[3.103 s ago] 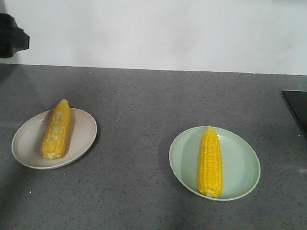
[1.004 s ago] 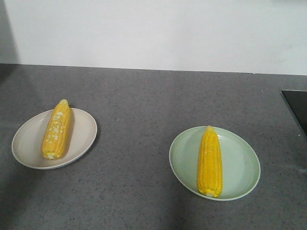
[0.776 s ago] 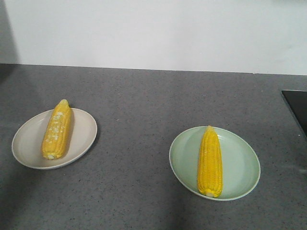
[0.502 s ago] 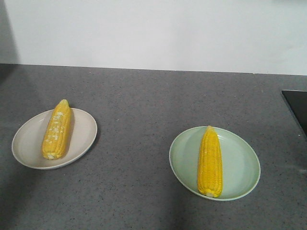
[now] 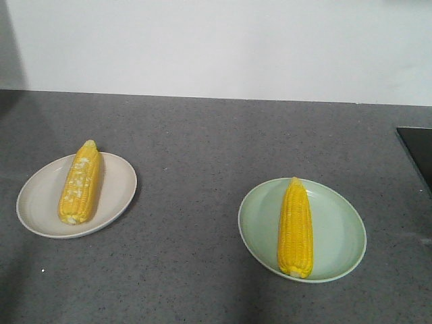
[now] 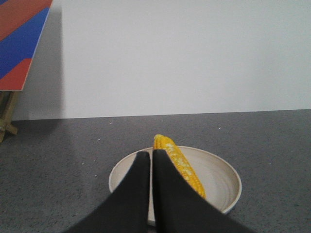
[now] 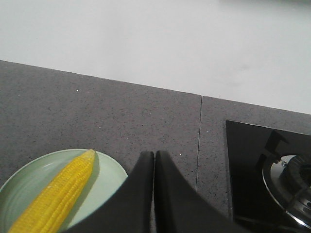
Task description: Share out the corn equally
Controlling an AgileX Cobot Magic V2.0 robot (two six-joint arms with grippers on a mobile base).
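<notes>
One yellow corn cob point(image 5: 79, 182) lies on a beige plate point(image 5: 115, 196) at the left of the grey counter. A second corn cob point(image 5: 295, 226) lies on a pale green plate point(image 5: 337, 233) at the right. Neither gripper shows in the front view. In the left wrist view my left gripper point(image 6: 151, 154) is shut and empty, held above the near side of the beige plate point(image 6: 221, 177), with its corn point(image 6: 180, 165) just to the right of the fingers. In the right wrist view my right gripper point(image 7: 154, 154) is shut and empty, to the right of the green plate point(image 7: 109, 179) and its corn point(image 7: 58, 199).
A black cooktop point(image 5: 418, 155) sits at the counter's right edge, with a burner point(image 7: 291, 179) in the right wrist view. A white wall runs behind the counter. A red and blue board point(image 6: 19, 39) on a wooden stand is at far left.
The dark arm part seen at the top left 3.1 s ago has left the front view. Both cobs and plates have stayed where they were.
</notes>
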